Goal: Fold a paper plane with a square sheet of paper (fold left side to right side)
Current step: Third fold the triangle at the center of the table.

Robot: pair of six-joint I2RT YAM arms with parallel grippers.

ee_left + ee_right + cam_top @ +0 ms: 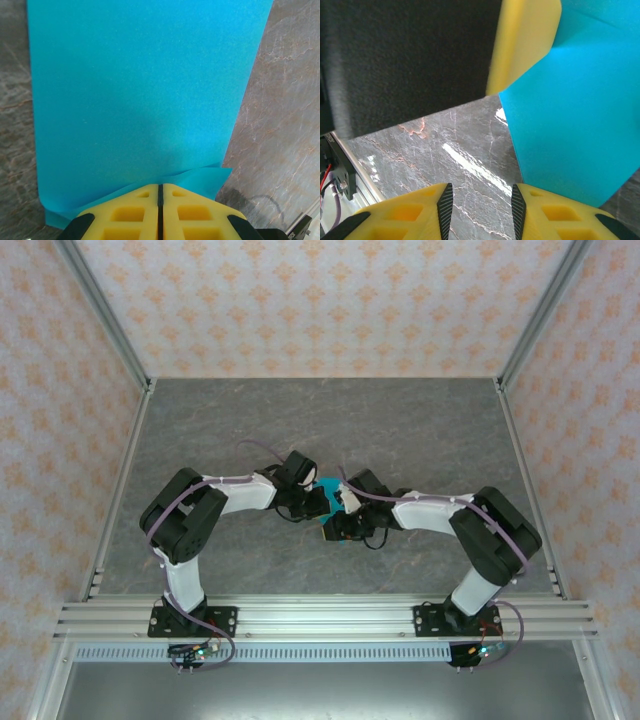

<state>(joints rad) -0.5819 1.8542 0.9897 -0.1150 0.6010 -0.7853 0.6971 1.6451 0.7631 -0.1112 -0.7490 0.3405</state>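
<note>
The square sheet of paper, bright cyan-blue, lies on the grey marbled table, doubled over, with two layers showing at its near edge. My left gripper is shut, its yellow fingertips pinching that near edge between them. In the top view the paper peeks out between the left gripper and the right gripper, which meet at the table's middle. My right gripper stands open over bare table, its right finger at the edge of the paper. The left gripper's yellow finger rests on the paper above.
The grey marbled table is bounded by aluminium frame posts and patterned walls. A metal rail runs along the near edge by the arm bases, and a bit of it appears left of the right gripper.
</note>
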